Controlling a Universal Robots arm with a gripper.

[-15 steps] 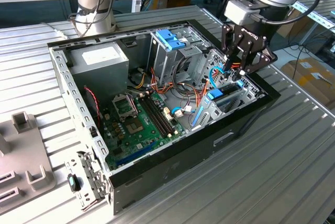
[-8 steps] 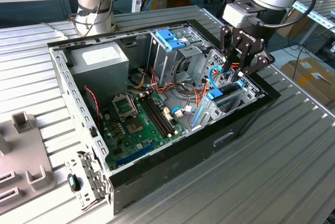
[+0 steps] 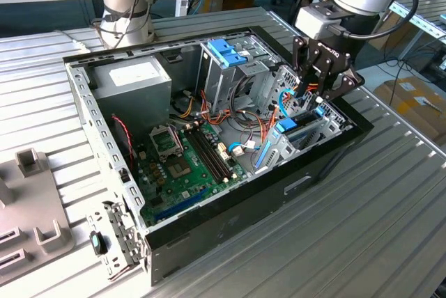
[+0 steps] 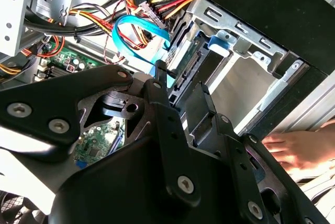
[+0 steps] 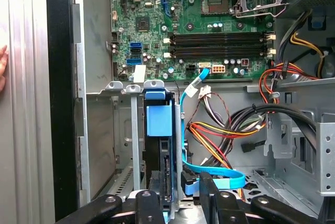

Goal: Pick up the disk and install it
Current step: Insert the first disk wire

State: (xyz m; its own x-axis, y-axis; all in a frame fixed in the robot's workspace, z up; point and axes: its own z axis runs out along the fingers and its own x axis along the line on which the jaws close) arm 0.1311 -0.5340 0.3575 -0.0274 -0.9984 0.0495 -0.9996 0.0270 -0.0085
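Gripper (image 5: 180, 190), part-open, seemingly grips the disk (image 5: 158, 119) standing in the drive cage (image 5: 135, 130) just below it, and the blue SATA cable (image 5: 214, 176) beside one jaw could snag, I reckon.

Bright, even light; soft shadows inside the computer case (image 3: 230, 223)

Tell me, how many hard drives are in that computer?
1. The disk stands on edge in the drive cage directly below the claw, blue carrier showing. More could hide inside the other cage.
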